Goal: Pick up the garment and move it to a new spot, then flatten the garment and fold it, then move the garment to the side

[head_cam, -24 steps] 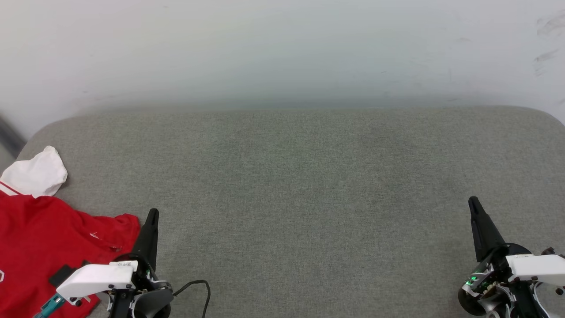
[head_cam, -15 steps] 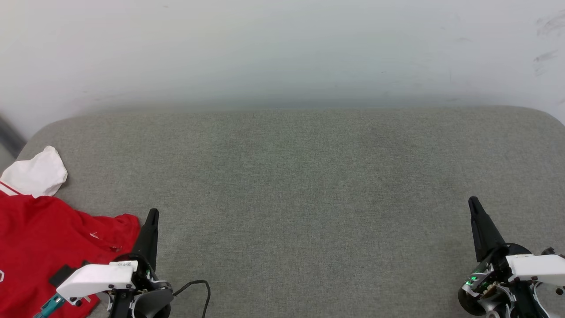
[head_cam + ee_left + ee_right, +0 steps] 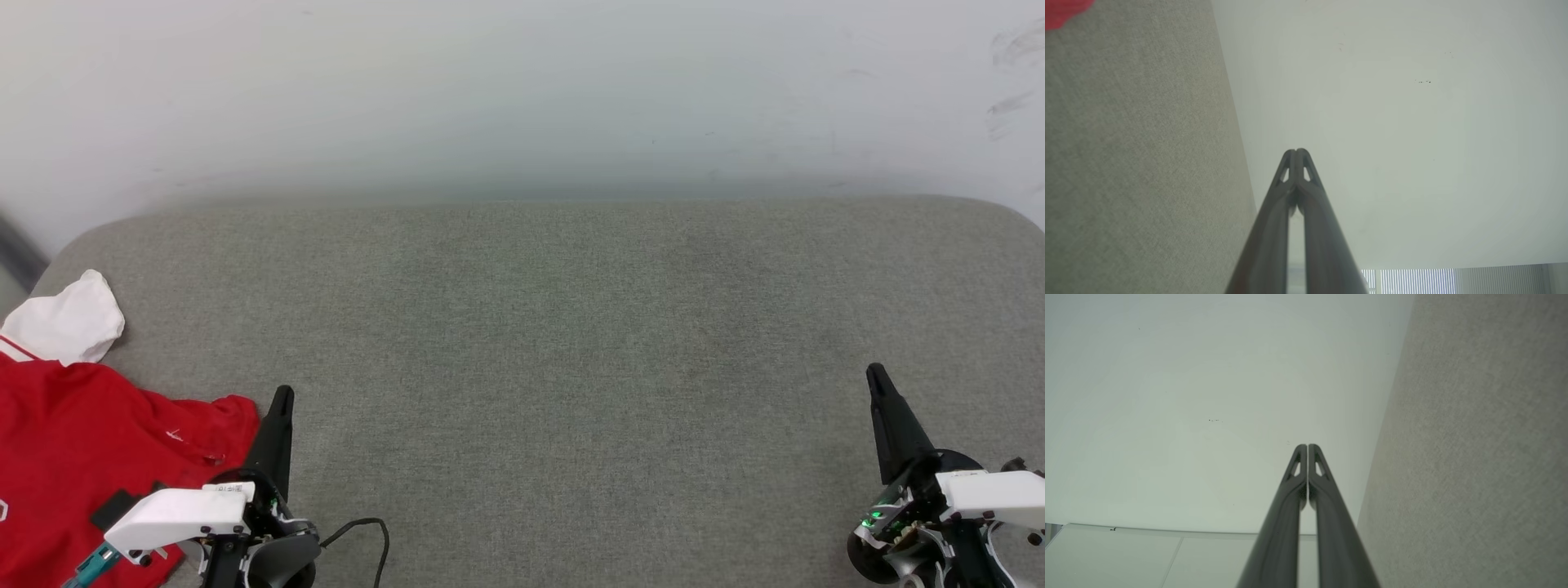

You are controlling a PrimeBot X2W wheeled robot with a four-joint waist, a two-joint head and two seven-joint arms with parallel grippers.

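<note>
Black left gripper (image 3: pixel 282 398): fingers pressed together, holding nothing; my nearer arm to the garment.
Right gripper (image 3: pixel 876 377): closed too, empty, far right of the left gripper.
Garment (image 3: pixel 73 445): crumpled just left of the left gripper, white sleeve (image 3: pixel 69 322) farthest; long axis unclear.
Next: I'd open left, reach leftward.

Grey cushion (image 3: pixel 571 343), perhaps; pale wall (image 3: pixel 506 90) behind

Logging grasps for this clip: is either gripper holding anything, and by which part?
Nothing is held: the left gripper and right gripper are shut empty; the garment lies ungripped.
</note>
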